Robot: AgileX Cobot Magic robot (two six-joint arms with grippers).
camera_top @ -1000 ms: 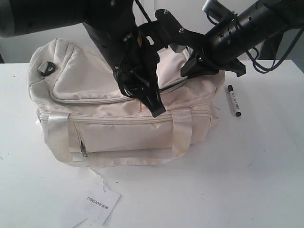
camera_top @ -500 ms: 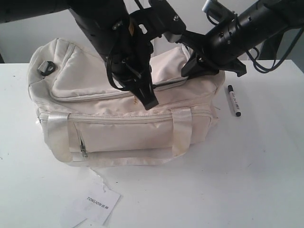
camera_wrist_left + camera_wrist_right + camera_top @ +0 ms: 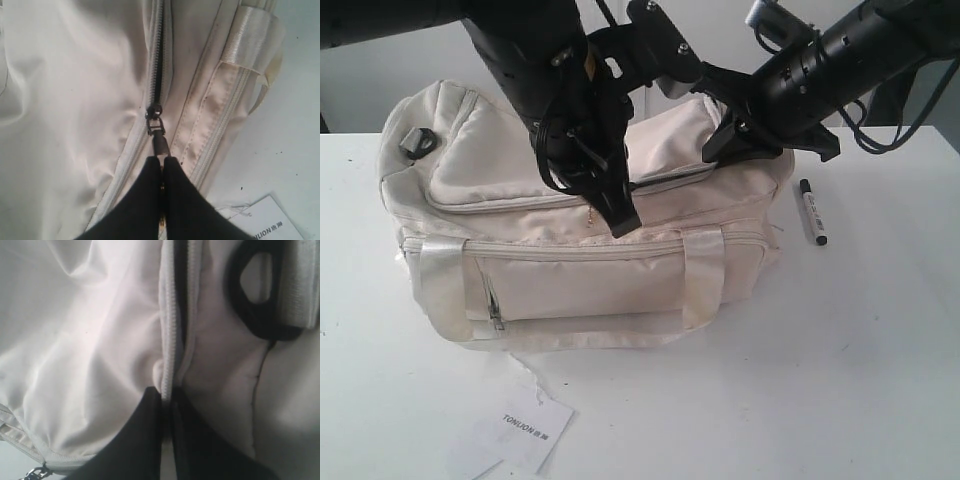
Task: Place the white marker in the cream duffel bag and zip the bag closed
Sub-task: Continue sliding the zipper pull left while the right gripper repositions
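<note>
The cream bag (image 3: 570, 270) sits on the white counter (image 3: 860, 360) with its top zip partly open. The left end effector (image 3: 161, 161) is pinched closed on the zip pull (image 3: 156, 125). The right end effector (image 3: 167, 396) is clamped on the bag's fabric at the zip edge, near a black clip (image 3: 260, 295). The marker (image 3: 811, 212) lies on the counter just beside the bag's end, on the right arm's side, untouched. A paper tag (image 3: 525, 430) lies in front of the bag.

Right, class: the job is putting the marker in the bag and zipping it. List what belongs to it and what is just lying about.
Belongs: white marker; cream duffel bag; zip pull, held by the left gripper.
Lying about: printed paper tag.
</note>
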